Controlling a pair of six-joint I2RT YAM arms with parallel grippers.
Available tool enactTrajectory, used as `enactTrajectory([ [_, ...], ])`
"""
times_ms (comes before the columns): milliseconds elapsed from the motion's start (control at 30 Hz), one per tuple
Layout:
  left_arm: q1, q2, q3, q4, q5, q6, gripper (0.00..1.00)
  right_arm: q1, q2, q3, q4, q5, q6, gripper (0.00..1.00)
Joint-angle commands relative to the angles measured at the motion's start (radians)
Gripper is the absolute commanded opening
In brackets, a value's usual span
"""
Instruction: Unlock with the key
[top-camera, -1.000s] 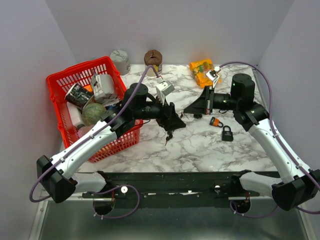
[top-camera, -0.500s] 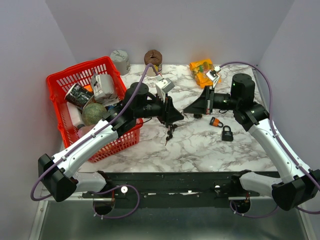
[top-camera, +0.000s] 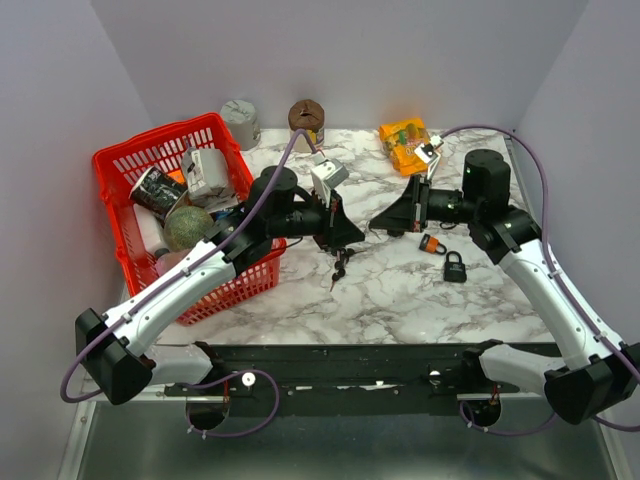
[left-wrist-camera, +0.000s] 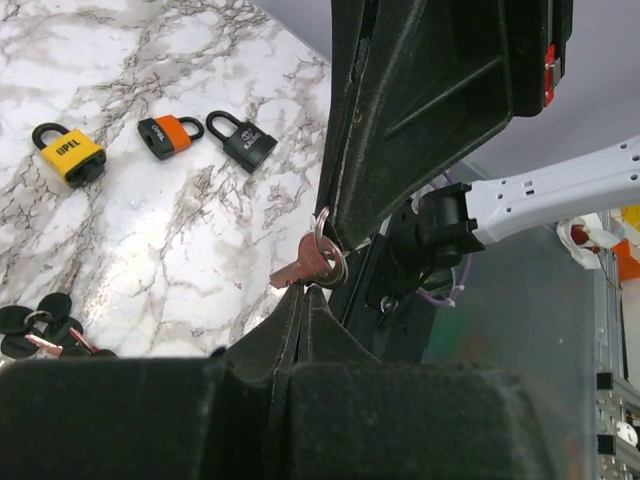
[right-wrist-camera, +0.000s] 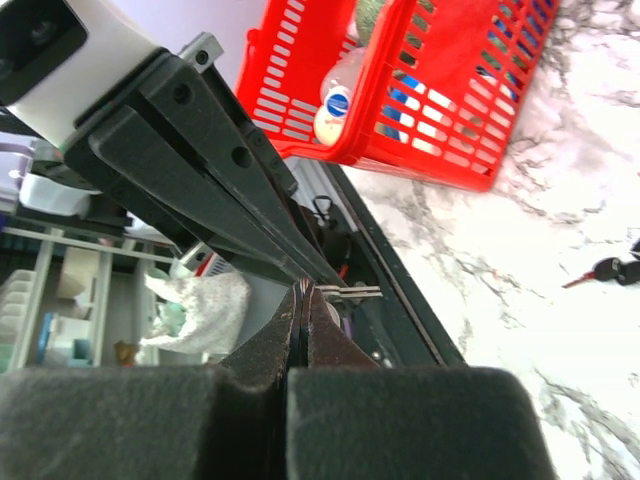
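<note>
The key (left-wrist-camera: 300, 270), on its ring (left-wrist-camera: 328, 248), is hanging above the marble table (left-wrist-camera: 180, 230), pinched at the tips of the left gripper (left-wrist-camera: 307, 295), whose fingers are clamping it. The right gripper (right-wrist-camera: 301, 292) is pressing its fingers together just beside the key; whether it is also gripping it cannot be told. Yellow padlock (left-wrist-camera: 68, 155), orange padlock (left-wrist-camera: 165, 135) and black padlock (left-wrist-camera: 243, 141) are lying on the table.

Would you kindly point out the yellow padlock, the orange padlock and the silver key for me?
yellow padlock (left-wrist-camera: 70, 155), left wrist view, on its body.
orange padlock (left-wrist-camera: 166, 136), left wrist view, on its body.
silver key (left-wrist-camera: 303, 270), left wrist view, on its flat middle.
</note>
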Motion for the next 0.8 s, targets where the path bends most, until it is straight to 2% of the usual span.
enactTrajectory([
  [0,-0.006,-0.038,-0.017,-0.029,0.041,0.021,0.0,-0.005,-0.02,0.015,-0.092,0.04,-0.099,0.01],
  [100,-0.006,-0.048,-0.025,-0.037,0.029,0.023,0.0,-0.005,-0.022,0.01,-0.094,0.038,-0.095,0.01],
  [200,-0.006,-0.048,-0.008,-0.05,0.025,0.029,0.45,-0.005,-0.013,0.033,-0.118,0.069,-0.052,0.01],
  [233,-0.012,-0.047,0.006,-0.061,0.01,0.032,0.66,-0.005,-0.006,0.042,-0.122,0.07,-0.043,0.01],
  [333,-0.035,-0.061,0.035,-0.078,-0.112,0.06,0.69,-0.003,-0.023,0.084,-0.138,0.165,-0.001,0.01],
  [500,-0.079,-0.064,0.072,-0.034,-0.234,-0.027,0.69,-0.003,-0.077,0.082,-0.102,0.398,0.135,0.01],
  [633,-0.13,-0.042,0.077,0.04,-0.335,-0.081,0.69,-0.003,-0.131,-0.005,0.027,0.455,0.281,0.01],
  [767,-0.167,0.01,0.12,0.048,-0.416,-0.124,0.69,-0.003,-0.144,0.01,0.026,0.52,0.304,0.01],
])
